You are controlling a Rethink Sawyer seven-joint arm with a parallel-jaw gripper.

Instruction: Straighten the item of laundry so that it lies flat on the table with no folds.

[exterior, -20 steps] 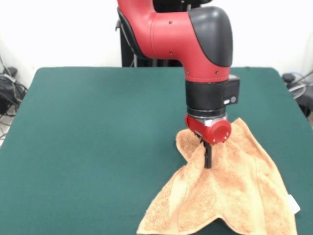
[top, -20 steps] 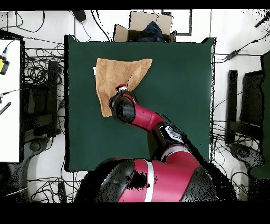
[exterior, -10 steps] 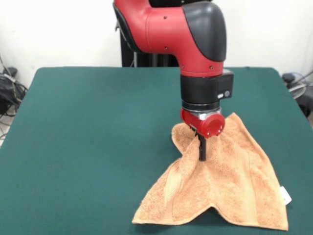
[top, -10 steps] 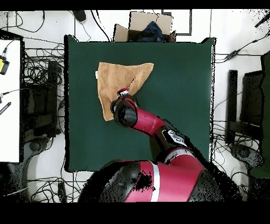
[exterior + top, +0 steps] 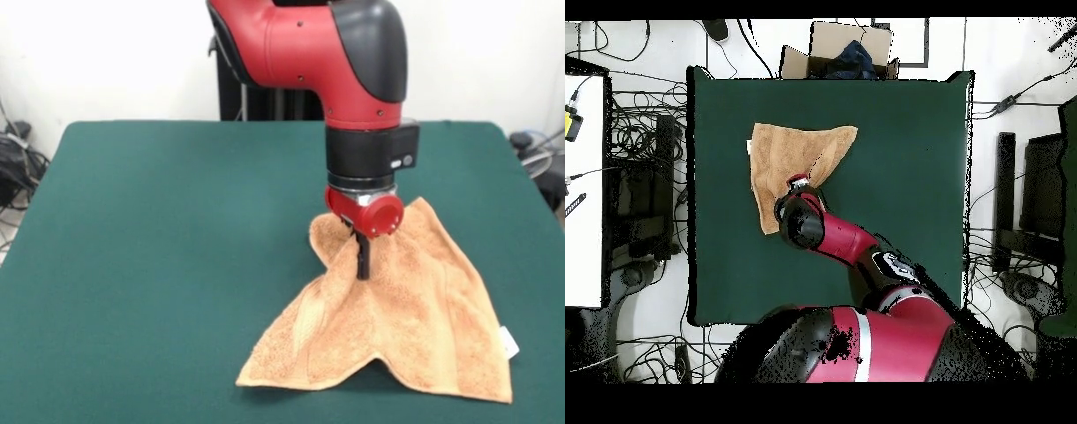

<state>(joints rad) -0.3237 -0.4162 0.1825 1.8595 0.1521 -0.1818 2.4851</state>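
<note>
The pincer (image 5: 362, 265) seems clamped on a bunched towel (image 5: 415, 327) fold on the bench (image 5: 159, 230); the tips are mostly hidden.

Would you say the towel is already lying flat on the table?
No: in the front view the towel is bunched and gathered upward where the hand meets it, with folds running down to the table.

Lay bare: most of the dark green felt-topped table (image 5: 168, 238). Blocked only by the rumpled orange-tan terry towel (image 5: 424, 327), under the pincer (image 5: 363, 265).
</note>
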